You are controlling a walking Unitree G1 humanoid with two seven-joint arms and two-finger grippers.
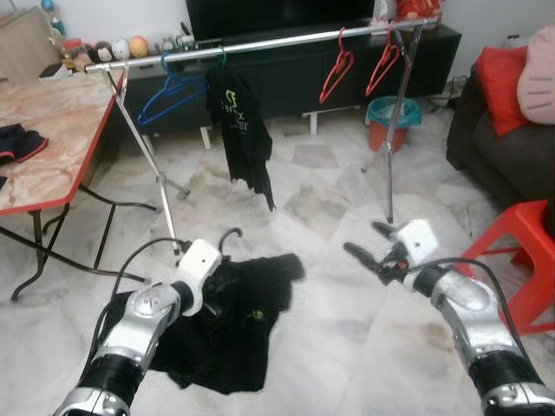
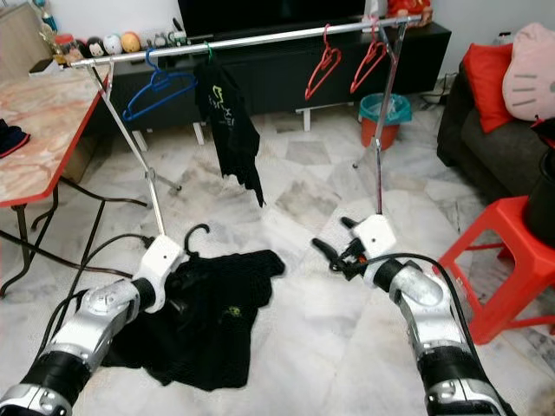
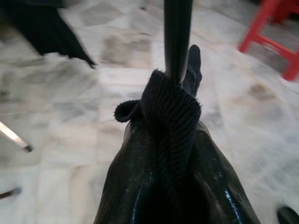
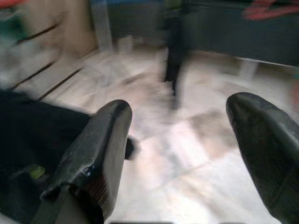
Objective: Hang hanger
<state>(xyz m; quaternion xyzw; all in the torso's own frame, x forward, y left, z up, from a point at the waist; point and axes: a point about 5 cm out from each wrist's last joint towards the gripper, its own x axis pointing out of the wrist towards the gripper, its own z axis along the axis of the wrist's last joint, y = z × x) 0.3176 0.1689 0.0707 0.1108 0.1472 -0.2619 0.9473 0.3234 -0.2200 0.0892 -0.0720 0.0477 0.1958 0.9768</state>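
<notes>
- While the left gripper is pinching the shirt collar and black hanger high over the floor, the hook is pointing up toward the rail.
- The right gripper, fingers spread and empty, is hovering beside the shirt, farther from that hook.

**Marble-tiled floor with a garment rack on it and a black shirt held above it**

A pale marble-tiled floor with grey veining spreads across the room. At about seven o'clock, a black shirt hangs in the air from the left gripper, a small yellow-green mark on its fabric. The black hook of a hanger curls up from the shirt's far edge. Standing on the floor toward twelve o'clock is a metal garment rack, its thin legs splayed on the tiles. At one o'clock, beyond the rack, a teal-and-orange bin sits on the floor. At three o'clock stands a red plastic stool. At nine o'clock, a table's dark legs rest on the tiles.
</notes>
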